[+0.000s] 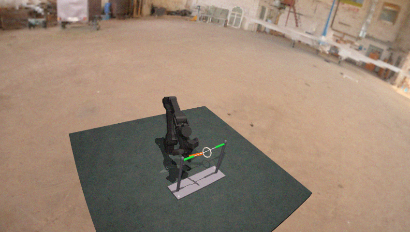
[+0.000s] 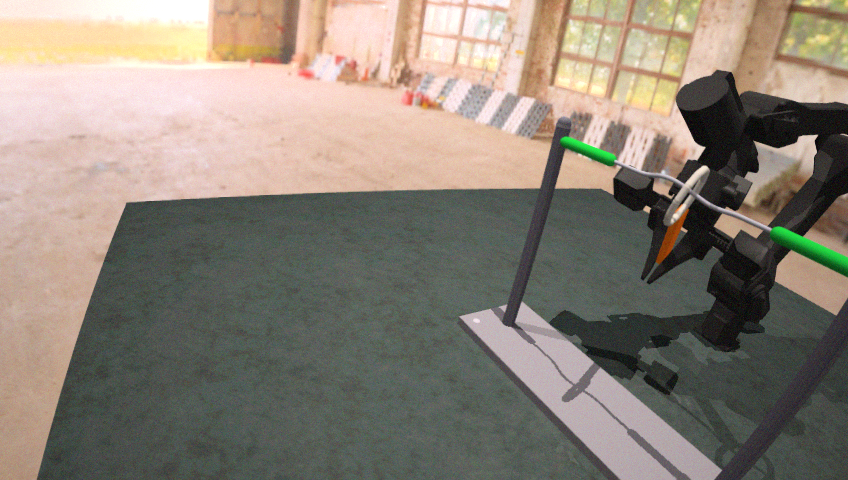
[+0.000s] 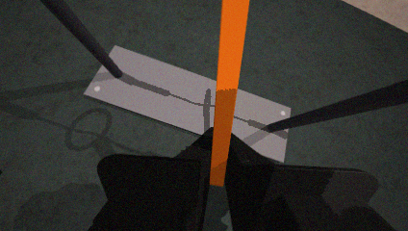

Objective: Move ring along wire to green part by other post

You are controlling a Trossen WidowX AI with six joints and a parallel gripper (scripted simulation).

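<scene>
The pale ring is around the thin grey wire, near the middle of the grey part; whether they touch cannot be told. Its orange handle slopes down toward the arm. My gripper is shut on the handle's lower part, below the wire and on the arm's side of it. One green part joins the left post in the top and exterior views. The other green part joins the right post.
The left post and right post stand on a pale base plate. The plate lies on the dark green table top.
</scene>
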